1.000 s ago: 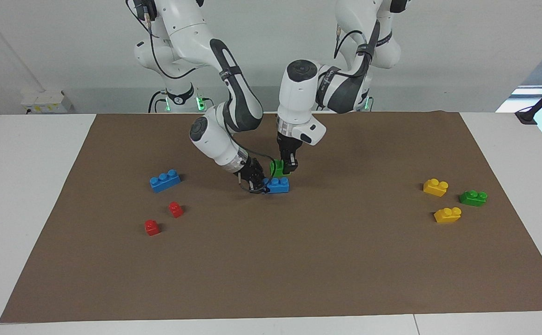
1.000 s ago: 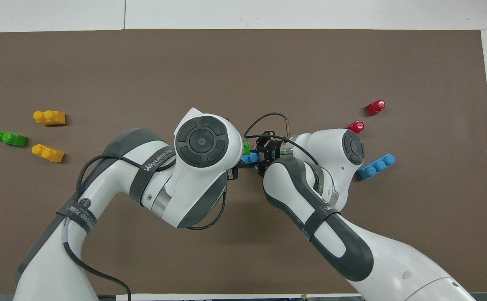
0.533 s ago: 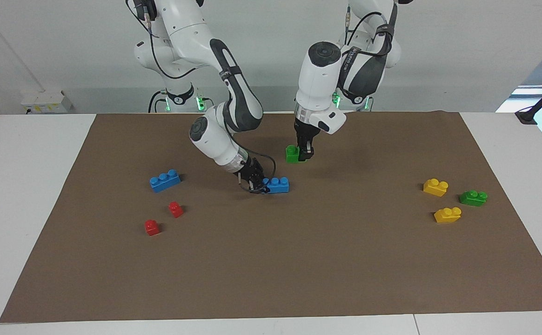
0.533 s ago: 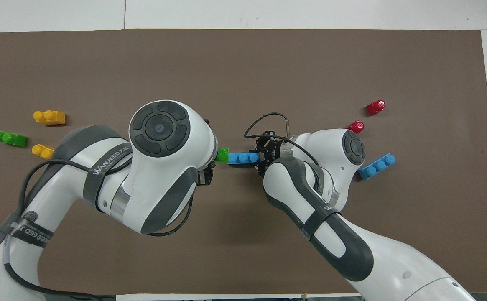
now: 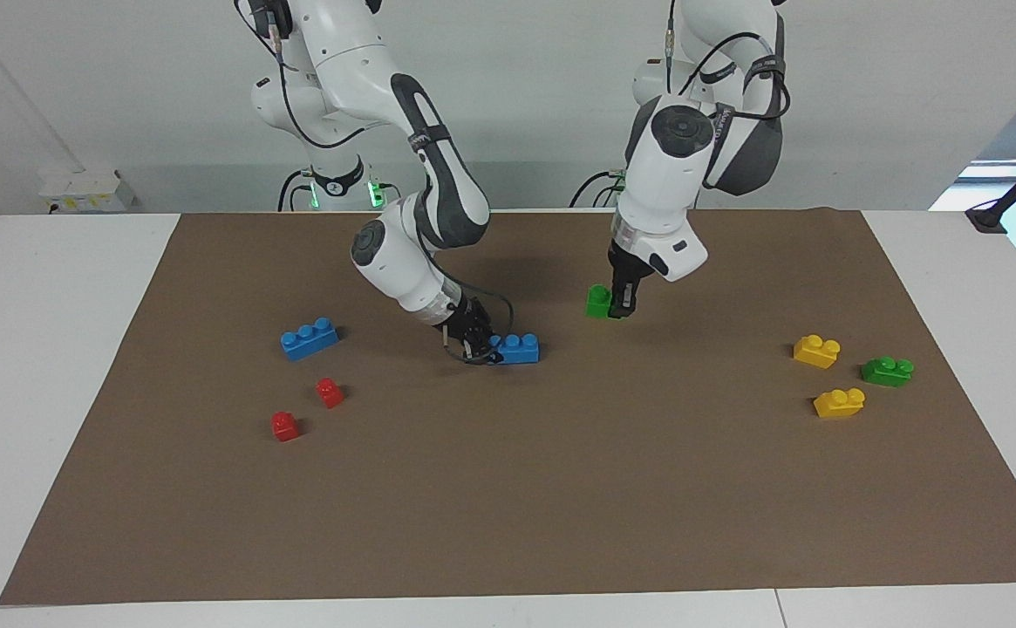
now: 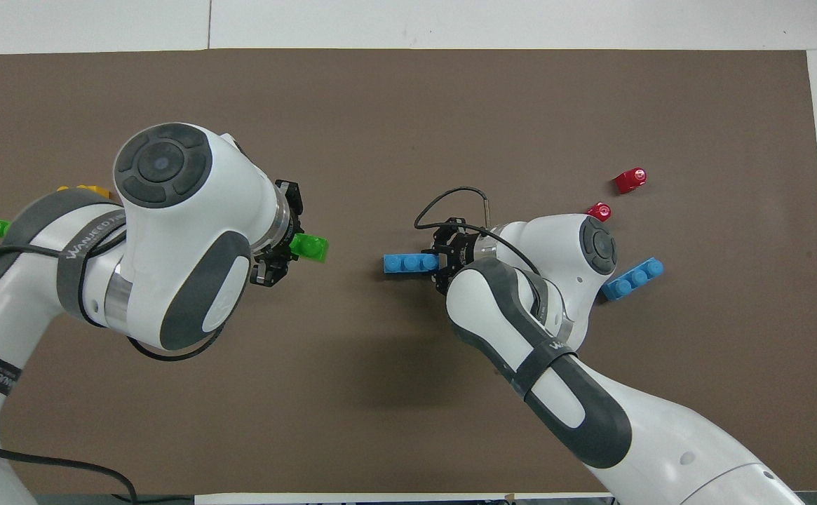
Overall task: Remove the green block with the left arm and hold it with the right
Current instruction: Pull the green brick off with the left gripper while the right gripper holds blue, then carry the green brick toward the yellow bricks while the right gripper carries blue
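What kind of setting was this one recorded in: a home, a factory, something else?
Most likely a robotics lab or test bench. Two white arms stand at a white table covered by a plain brown mat, against a bare wall. The only items are toy bricks, such as the yellow bricks and red bricks.

Bench (image 5: pixel 54 349): white, covered by a brown mat (image 5: pixel 525 488).

Left gripper (image 5: pixel 619 307): over the mat's middle, clamped on the green block (image 5: pixel 597 301), which hangs clear of the mat.

Right gripper (image 5: pixel 477 347): low at the mat, clamped on one end of a blue three-stud brick (image 5: pixel 516 348) resting on the mat.

Toward the right arm's end: second blue brick (image 5: pixel 309 338); two small red bricks (image 5: pixel 330 392), (image 5: pixel 284 426).

Toward the left arm's end: two yellow bricks (image 5: pixel 816 351), (image 5: pixel 838 403); dark green brick (image 5: pixel 887 372) just beside them.
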